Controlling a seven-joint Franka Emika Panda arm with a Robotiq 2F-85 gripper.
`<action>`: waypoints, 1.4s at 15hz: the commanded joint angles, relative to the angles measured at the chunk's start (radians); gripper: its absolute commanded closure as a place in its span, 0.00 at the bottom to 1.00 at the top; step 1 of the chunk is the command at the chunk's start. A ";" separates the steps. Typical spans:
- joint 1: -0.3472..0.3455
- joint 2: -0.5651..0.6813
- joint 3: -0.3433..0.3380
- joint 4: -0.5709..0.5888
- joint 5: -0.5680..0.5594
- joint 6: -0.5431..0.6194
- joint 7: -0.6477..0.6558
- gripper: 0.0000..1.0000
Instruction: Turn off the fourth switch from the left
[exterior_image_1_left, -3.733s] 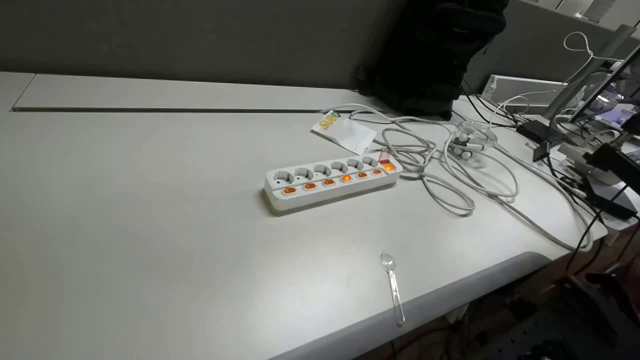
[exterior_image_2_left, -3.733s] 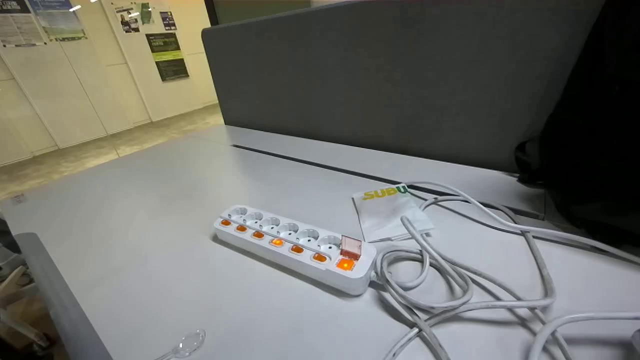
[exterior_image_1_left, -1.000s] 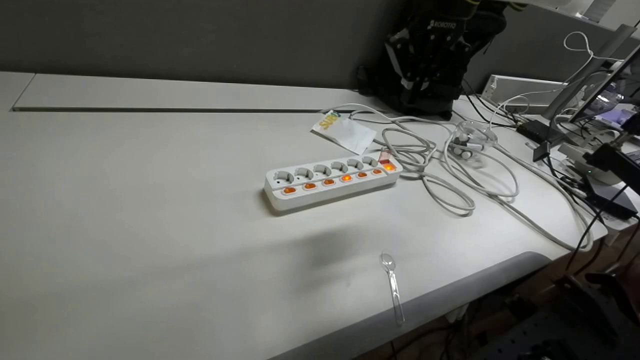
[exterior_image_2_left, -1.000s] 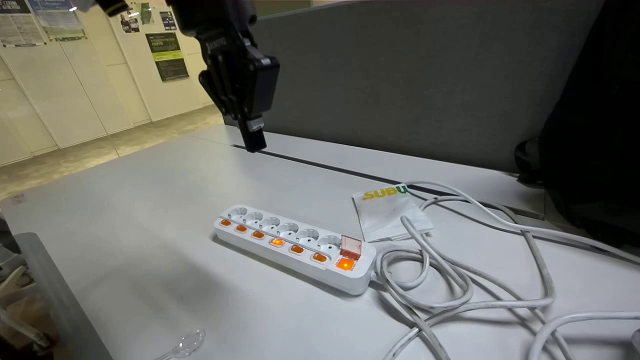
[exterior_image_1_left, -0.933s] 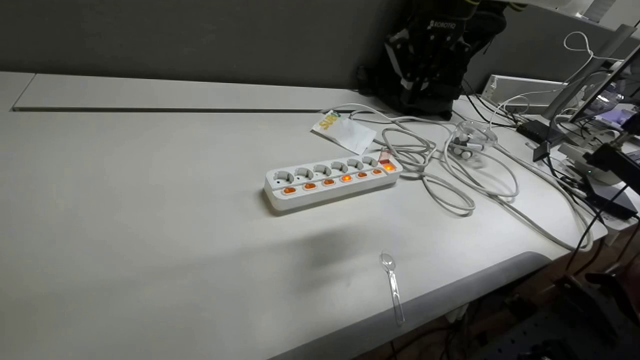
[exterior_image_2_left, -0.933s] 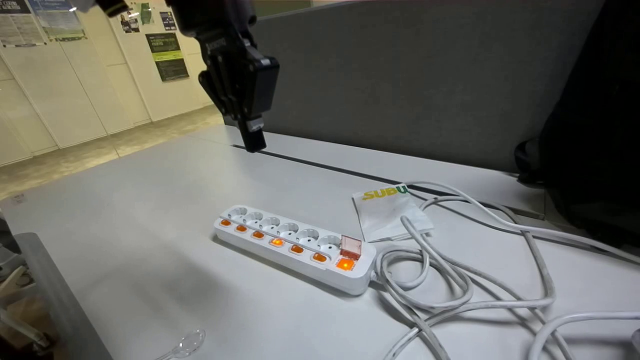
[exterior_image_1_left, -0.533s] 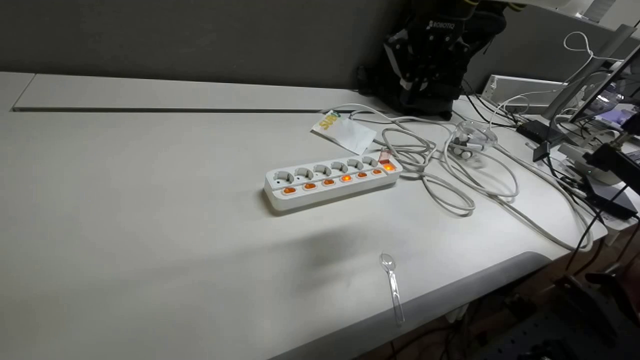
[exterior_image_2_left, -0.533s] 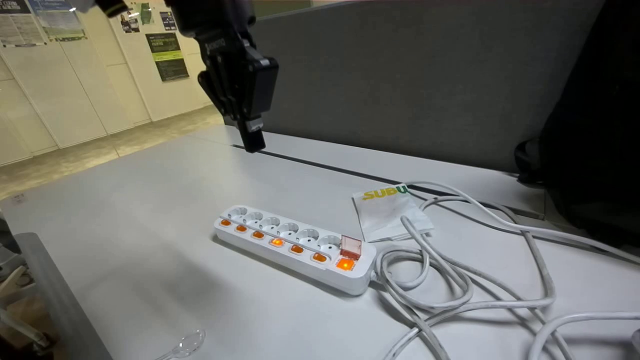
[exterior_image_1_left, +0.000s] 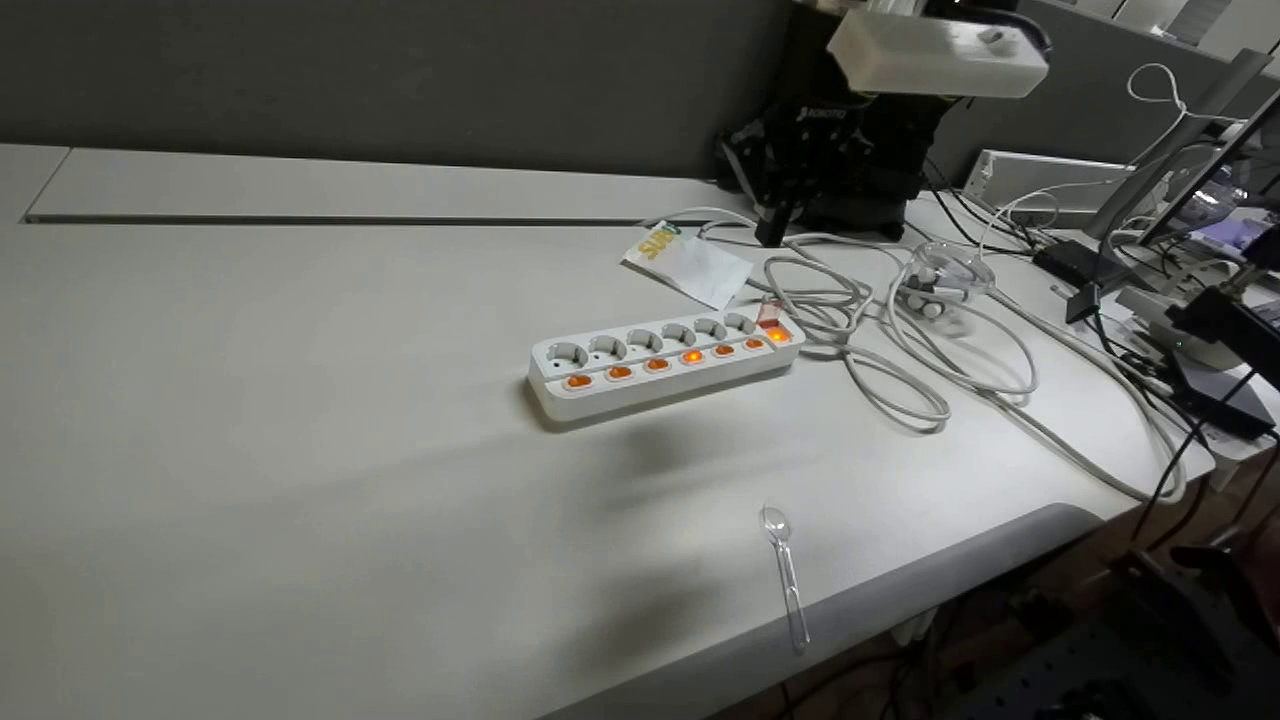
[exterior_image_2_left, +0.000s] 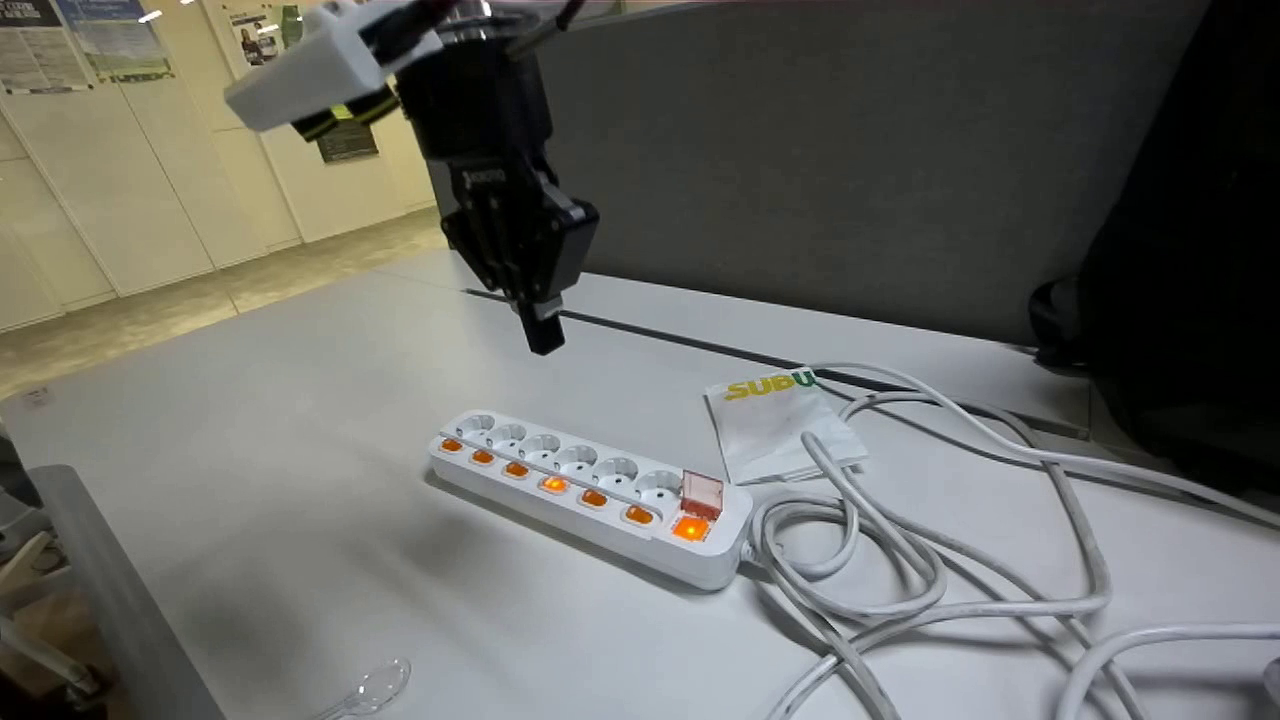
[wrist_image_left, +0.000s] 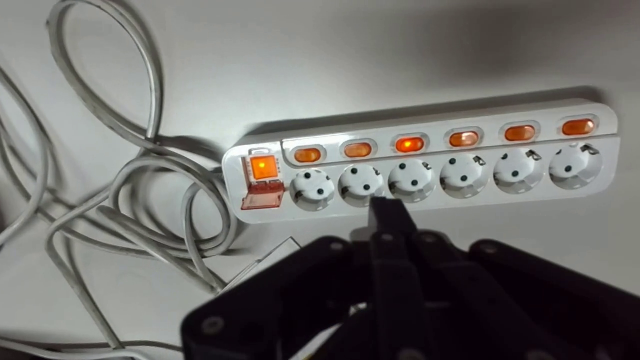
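Note:
A white power strip (exterior_image_1_left: 660, 385) lies on the table in both exterior views, with a row of orange switches along one long side. The fourth switch from the left (exterior_image_2_left: 554, 484) glows brightly; its row neighbours look unlit. Seen from the wrist, the strip is turned round, and that same lit switch (wrist_image_left: 409, 144) sits third from the left in the row. My gripper (exterior_image_2_left: 545, 345) is shut, with nothing between its fingertips, in the air above and behind the strip. In the wrist view the gripper (wrist_image_left: 386, 201) overlaps the strip's socket edge, apart from the switches.
A lit main switch (wrist_image_left: 264, 166) with a raised red cover sits at the strip's cable end. Looped grey cables (exterior_image_2_left: 900, 590) and a paper packet (exterior_image_2_left: 785, 425) lie beside it. A clear spoon (exterior_image_1_left: 785, 570) rests near the table edge; a dark partition (exterior_image_2_left: 800, 170) stands behind.
My arm has come into both exterior views since the oldest frames. Over the last half second the gripper has come lower and closer to the strip, staying shut. Strip and lit switch look unchanged.

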 joint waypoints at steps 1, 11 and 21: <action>0.025 0.104 -0.018 0.073 0.003 0.015 -0.027 1.00; 0.070 0.242 -0.036 0.101 -0.019 0.041 -0.029 1.00; 0.089 0.260 -0.047 0.089 -0.009 0.078 -0.043 1.00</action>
